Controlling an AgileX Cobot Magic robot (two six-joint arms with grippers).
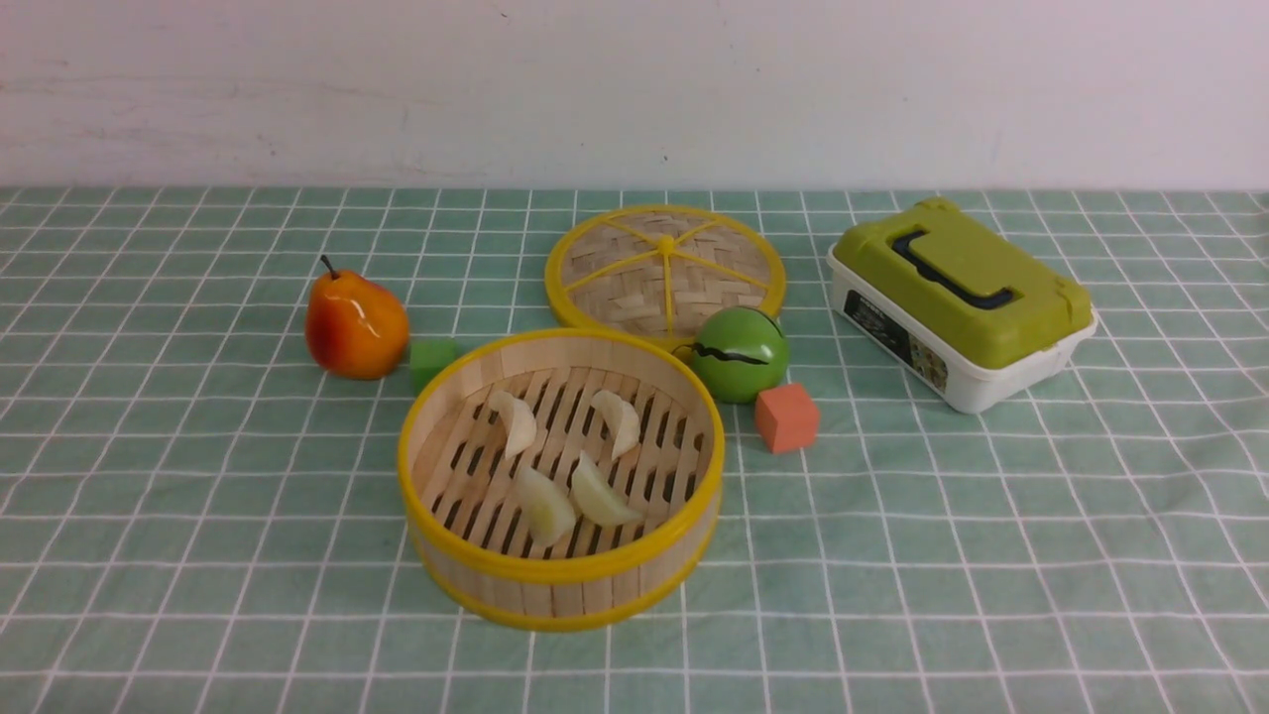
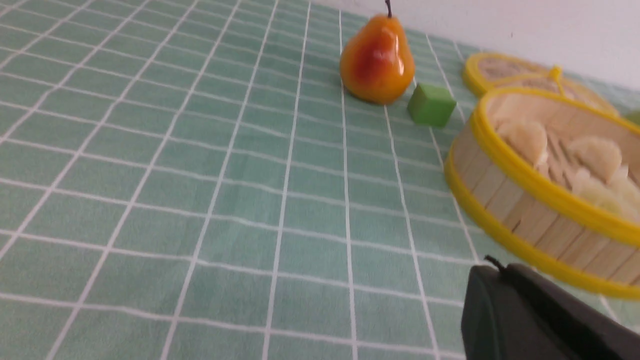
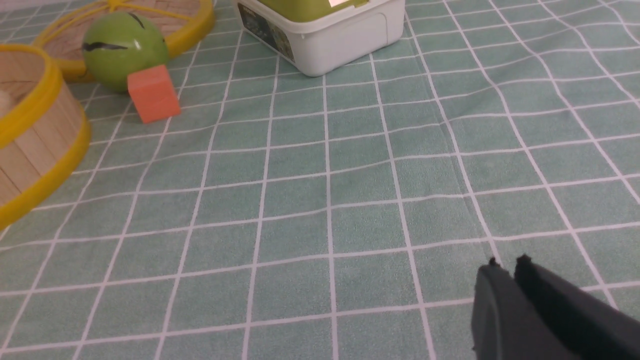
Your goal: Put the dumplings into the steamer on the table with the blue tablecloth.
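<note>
Near the middle of the tabletop [image 1: 198, 516], toward its front edge, the steamer [image 1: 560, 585] is sitting upright with all four dumplings [image 1: 543, 504] lying on its slatted floor. Behind it, the woven lid [image 1: 664, 268] is lying flat, with a green ball [image 1: 740, 353] and an orange cube [image 1: 787, 417] beside it. A pear [image 1: 355, 324] and a green cube [image 1: 432, 359] are resting toward the left edge, and a green-lidded box [image 1: 960, 297] toward the right. The left end effector [image 2: 492, 280] is hanging clenched and empty beside the steamer. The right end effector [image 3: 506, 272] is hovering over bare cloth, jaws nearly together, grasping nothing.
</note>
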